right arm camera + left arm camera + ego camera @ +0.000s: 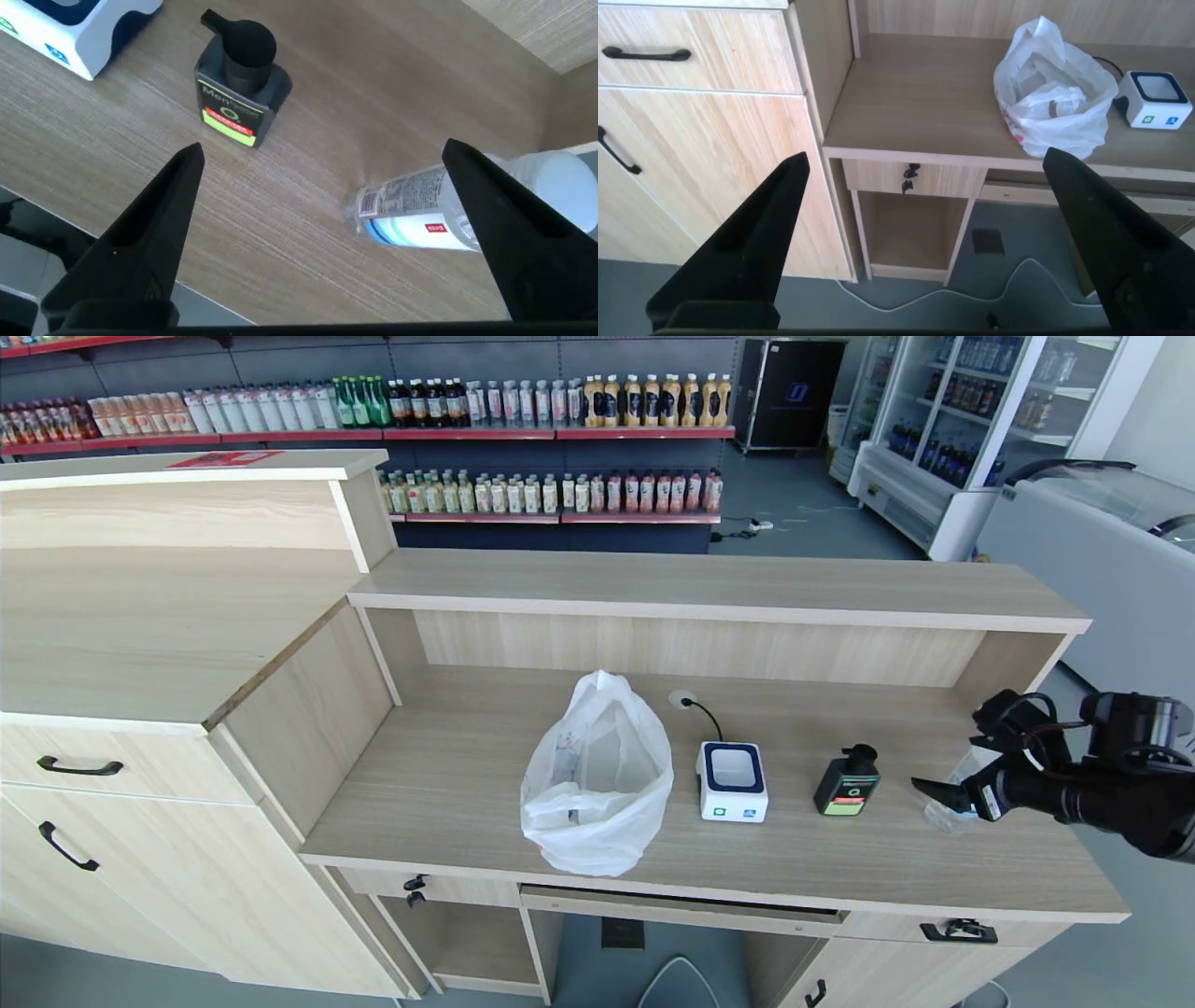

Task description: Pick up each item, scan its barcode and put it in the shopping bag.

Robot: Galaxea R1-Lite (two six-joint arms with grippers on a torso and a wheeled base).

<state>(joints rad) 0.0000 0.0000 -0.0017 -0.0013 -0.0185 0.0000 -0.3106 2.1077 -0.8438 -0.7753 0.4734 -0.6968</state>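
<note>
Wooden counter (448,775) holds a white and blue scanner (733,782) in the middle. White plastic shopping bag (597,784) stands just beside the scanner on its left. Its mouth is open and some things lie inside. Dark pump bottle (847,784) stands upright just beside the scanner on its right. Farther from the scanner on that side, a clear bottle (420,219) stands upright on the wood. Right claw (322,149) hangs close to the clear bottle, wide open and holding nothing. Left claw (926,157) is wide open too and holds nothing. It is high up, well left of the scanner, beyond the bag.
</note>
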